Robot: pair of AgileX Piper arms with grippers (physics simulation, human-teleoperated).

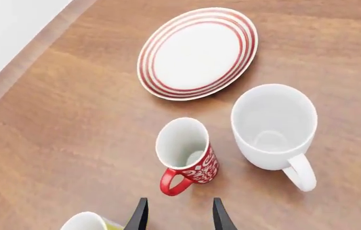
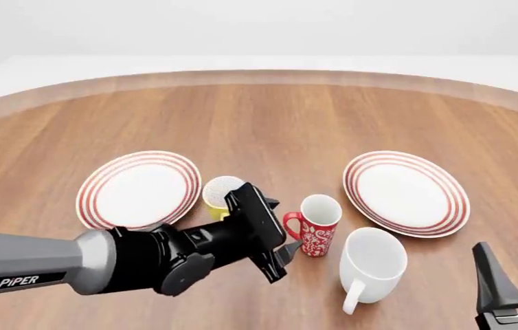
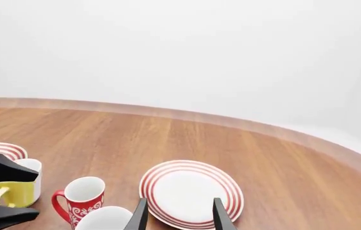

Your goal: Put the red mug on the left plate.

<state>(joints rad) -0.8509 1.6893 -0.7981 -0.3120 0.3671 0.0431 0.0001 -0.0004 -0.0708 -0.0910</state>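
The red mug [image 2: 318, 232] stands upright on the bench [image 2: 268, 117], handle toward my left arm, between the two plates. The yellow mug [image 2: 220, 196] sits just to its left and the white mug [image 2: 372, 265] just to its right and nearer me, upright. My left gripper [image 2: 282, 237] hovers right beside the handle, fingers apart and holding nothing; in the left wrist view the mug lies just ahead of the fingertips [image 1: 141, 218]. To do this grasp well, I judge I should keep the fingers centred on the mug, advance slowly so I don't knock it into the white mug, and close only once both fingers flank it. The left plate [image 2: 138, 189] waits beyond the yellow mug, so I'll need lift enough to clear it. My right gripper [image 2: 516, 275] idles apart, well to the right.
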